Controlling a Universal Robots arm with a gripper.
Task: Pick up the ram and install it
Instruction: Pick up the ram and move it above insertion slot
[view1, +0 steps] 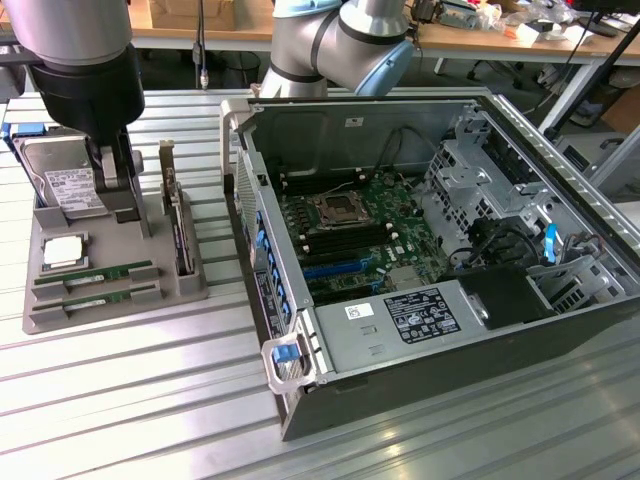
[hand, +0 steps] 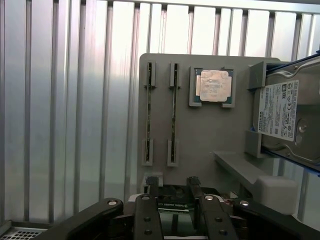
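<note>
Ribbed metal worktop (view1: 130, 400) carries an open PC case (view1: 430, 370) on the ext. view's right, w/ its board (view1: 370, 240) exposed. The arm (view1: 330, 40) reaches over from behind the case to the ext. view's left. There a grey tray (view1: 110, 315) (hand: 200, 140) holds the parts.

HDD (view1: 65, 180) (hand: 285, 115) leans in its cradle at one end of the tray. A card (view1: 178, 225) stands upright in a slot along the side nearest the case.

One ram (view1: 95, 272) (hand: 173, 112) and the other ram (view1: 105, 295) (hand: 149, 112) sit on edge in parallel holders at the tray end far from the HDD. They lie side by side, not touching. CPU (view1: 62, 252) (hand: 214, 86) lies flat btwn HDD and the nearer ram.

Gripper (view1: 125, 215) (hand: 172, 181) hangs over the tray btwn HDD and card, well apart from both ram sticks. Fingers (hand: 151, 187) part open, nothing held. Wrist view has a green board edge, prob. the card (hand: 175, 206), under the gap; can't tell if touching.
</note>
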